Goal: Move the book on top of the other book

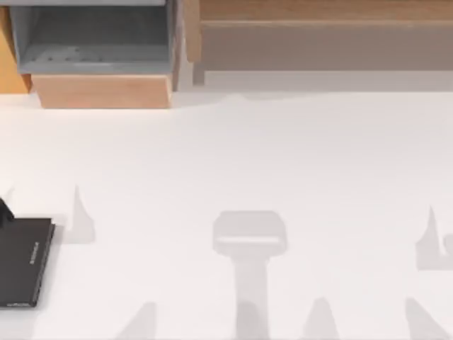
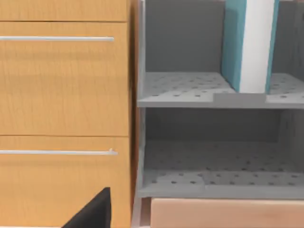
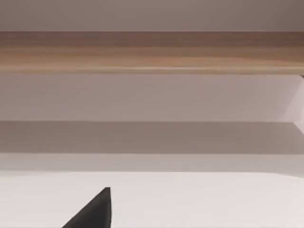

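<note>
The book (image 2: pixel 251 42), teal with a white spine, stands upright on the upper grey shelf (image 2: pixel 190 95) of an open cabinet in the left wrist view. The other book (image 1: pixel 25 261), thin and black with pale lettering on its edge, lies flat at the table's front left in the top view. A dark tip of my left gripper (image 2: pixel 95 211) shows at the edge of its wrist view, well short of the cabinet. A dark tip of my right gripper (image 3: pixel 95 209) hangs over bare white table, facing the back wall.
The grey cabinet (image 1: pixel 92 35) stands at the table's back left, on a wooden base (image 1: pixel 102 91). Wooden drawers with metal handles (image 2: pixel 61 85) adjoin it. A long wooden ledge (image 1: pixel 318 14) runs along the back right. The white table (image 1: pixel 248 163) stretches between.
</note>
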You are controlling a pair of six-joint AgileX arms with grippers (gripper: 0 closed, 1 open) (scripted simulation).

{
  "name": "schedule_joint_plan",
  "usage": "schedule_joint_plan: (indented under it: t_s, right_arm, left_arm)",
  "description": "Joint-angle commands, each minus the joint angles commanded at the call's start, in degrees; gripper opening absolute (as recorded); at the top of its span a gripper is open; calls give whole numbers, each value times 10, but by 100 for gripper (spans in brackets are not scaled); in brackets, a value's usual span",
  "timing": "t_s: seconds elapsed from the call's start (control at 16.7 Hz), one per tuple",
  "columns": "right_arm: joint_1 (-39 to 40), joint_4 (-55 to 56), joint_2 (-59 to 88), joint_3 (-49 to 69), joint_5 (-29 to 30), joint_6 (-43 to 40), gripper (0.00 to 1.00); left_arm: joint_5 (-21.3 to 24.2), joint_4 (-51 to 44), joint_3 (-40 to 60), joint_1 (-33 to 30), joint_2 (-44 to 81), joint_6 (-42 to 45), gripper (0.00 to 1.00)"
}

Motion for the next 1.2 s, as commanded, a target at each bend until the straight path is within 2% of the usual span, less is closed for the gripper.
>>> schedule_joint_plan:
  t_s: [0.24, 0.78, 1.02, 1.2]
  right_arm:
    - [0, 0, 0, 0, 0, 0, 100]
    - [0, 0, 0, 0, 0, 0, 100]
    - [0, 0, 0, 0, 0, 0, 100]
    - [0, 0, 0, 0, 0, 0, 100]
  left_arm:
    - [-23, 72, 140, -27, 201, 0, 100]
    - [-75, 242, 474, -90, 767, -1, 100]
    - [-91, 294, 573, -109, 914, -2, 100]
    - [-97, 314, 612, -117, 963, -2, 100]
